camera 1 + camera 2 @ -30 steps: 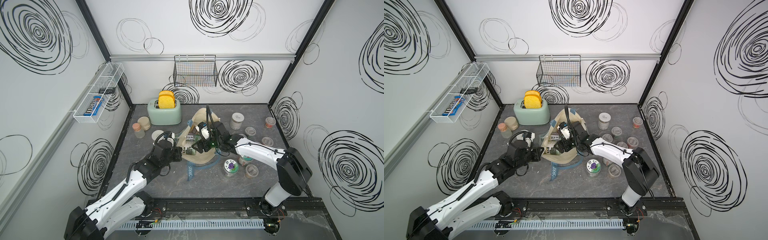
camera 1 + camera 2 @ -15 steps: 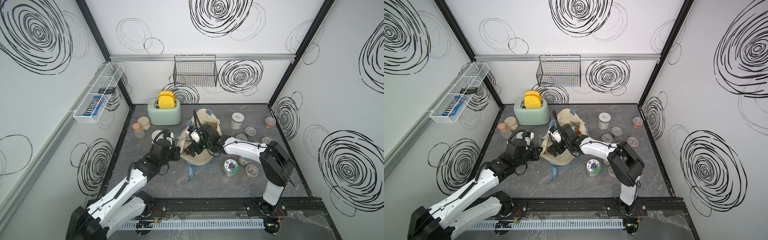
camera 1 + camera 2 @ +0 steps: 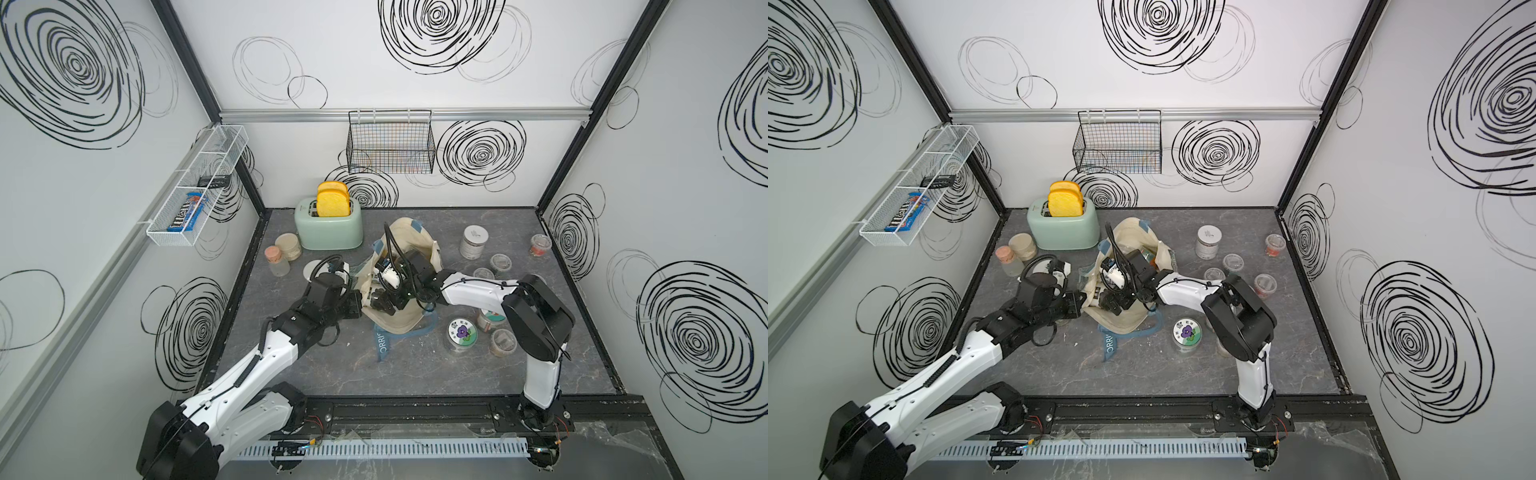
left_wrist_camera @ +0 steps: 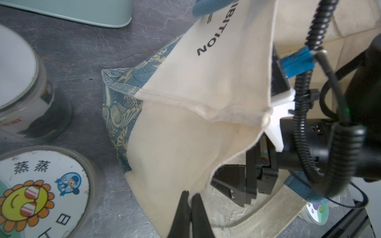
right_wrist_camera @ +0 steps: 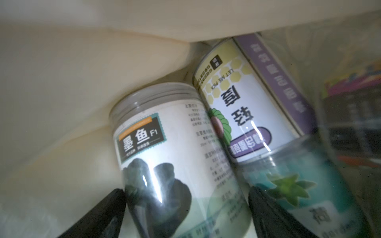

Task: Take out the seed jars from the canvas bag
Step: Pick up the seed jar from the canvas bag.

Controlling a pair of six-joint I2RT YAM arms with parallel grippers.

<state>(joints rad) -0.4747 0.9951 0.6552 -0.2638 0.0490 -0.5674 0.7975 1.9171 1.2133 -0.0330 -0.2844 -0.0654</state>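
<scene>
— Where is the left arm [image 3: 266, 353]?
— It reaches low from its base toward the middle. The white links are folded sharply at the elbow and the black wrist is about level.
— And the left gripper [image 4: 191, 195]?
— Its fingers are pressed together, pinching the rim of the canvas bag [image 4: 185, 123].
— The right arm [image 3: 536, 324]?
— The upper link stands upright on its base. The elbow is bent sharply and the white forearm runs across toward the left arm, with the wrist pitched downward.
— Its gripper?
— The right gripper [image 5: 186, 190] is inside the bag, jaws spread wide, and both black fingertips [image 5: 111, 206] are visible. In both top views the two grippers are near each other but not touching.
</scene>
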